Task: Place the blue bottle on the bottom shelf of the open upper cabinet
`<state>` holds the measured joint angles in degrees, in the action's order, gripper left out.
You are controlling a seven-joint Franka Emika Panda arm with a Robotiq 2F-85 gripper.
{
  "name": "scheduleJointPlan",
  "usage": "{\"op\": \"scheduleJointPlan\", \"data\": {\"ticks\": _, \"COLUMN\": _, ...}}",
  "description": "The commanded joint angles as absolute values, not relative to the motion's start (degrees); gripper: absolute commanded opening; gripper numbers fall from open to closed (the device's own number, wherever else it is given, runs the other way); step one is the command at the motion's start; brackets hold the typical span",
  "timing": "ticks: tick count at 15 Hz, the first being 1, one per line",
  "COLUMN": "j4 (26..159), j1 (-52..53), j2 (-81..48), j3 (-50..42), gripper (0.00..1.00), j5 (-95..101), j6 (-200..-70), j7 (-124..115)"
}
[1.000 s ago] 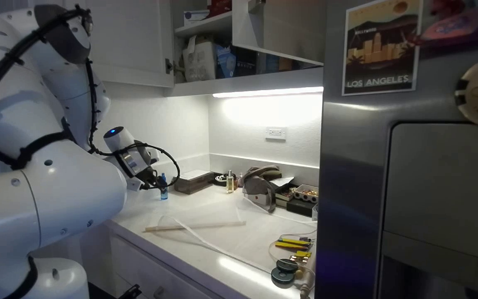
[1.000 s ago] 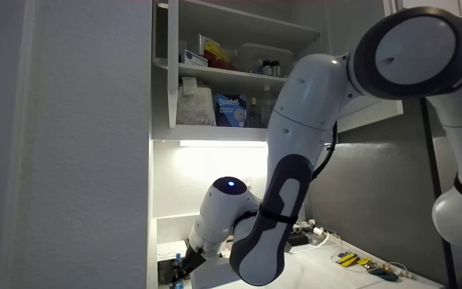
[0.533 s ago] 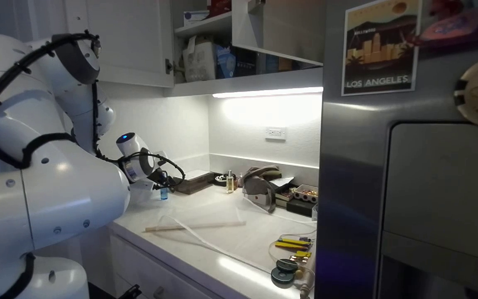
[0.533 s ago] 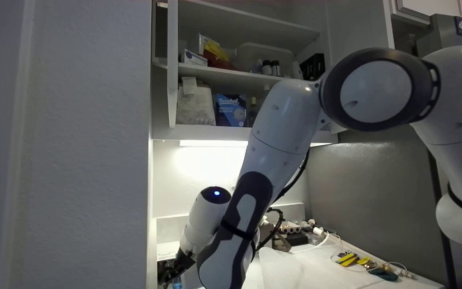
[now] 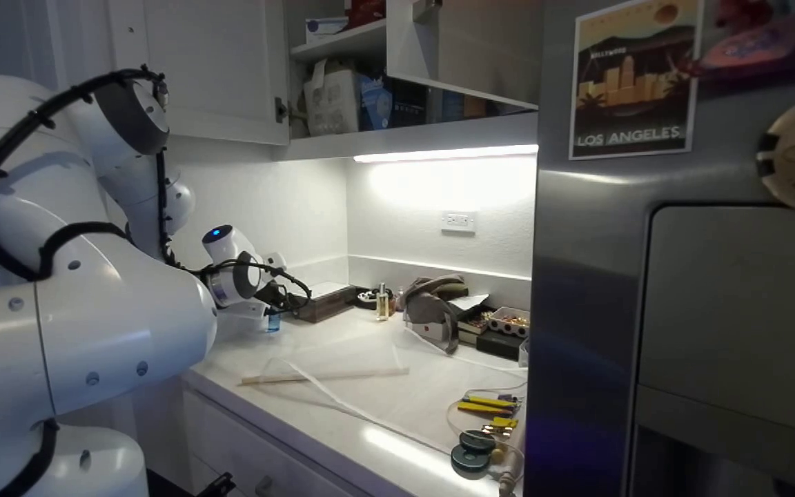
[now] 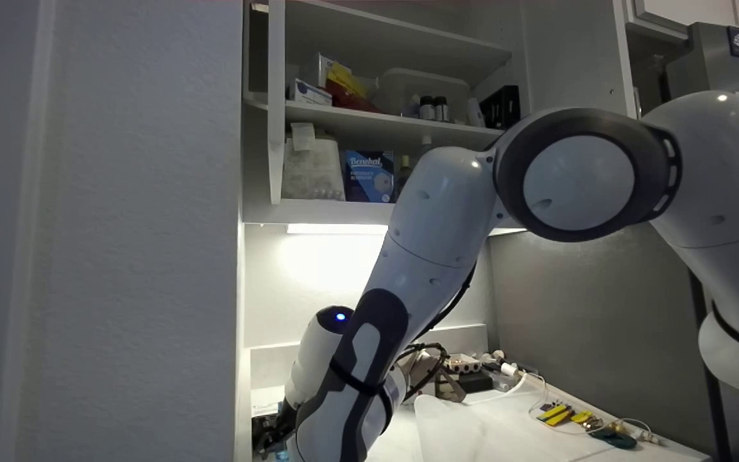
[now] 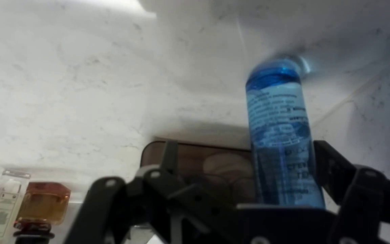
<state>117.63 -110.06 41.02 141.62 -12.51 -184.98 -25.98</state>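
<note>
Low at the counter (image 5: 411, 393), with jaws spread

Has a fridge (image 5: 591, 290) at the counter's end; reaches in with the arm (image 5: 114, 297), bent low; blocks, in an exterior view, part of the cabinet (image 6: 276, 83) and of the bottom shelf (image 6: 324, 210), laden with a blue box (image 6: 369, 176) among others, with a light strip (image 6: 337, 228) beneath; holds the gripper (image 7: 245, 149) near a brown box (image 5: 325, 305), with jaws well parted; has the bottle (image 7: 283, 135) between them in the wrist view, ungrasped, close to one jaw, well apart from the other; cannot tell whether touching the nearer; has it upright on the counter, below the shelf, with the top hidden.
</note>
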Motion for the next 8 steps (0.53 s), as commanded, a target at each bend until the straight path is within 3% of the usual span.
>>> {"op": "scheduleJointPlan", "data": {"ticks": 1, "j4": 114.9, "j1": -111.5, "j2": 42.0, "j3": 143.4, "gripper": 0.72, "j5": -15.2, "j6": -186.3, "j7": -23.9}}
{"op": "scheduleJointPlan", "data": {"ticks": 8, "j4": 114.4, "j1": -111.0, "j2": 41.9, "j3": 143.0, "gripper": 0.18, "j5": -16.9, "j6": -186.2, "j7": -24.3}}
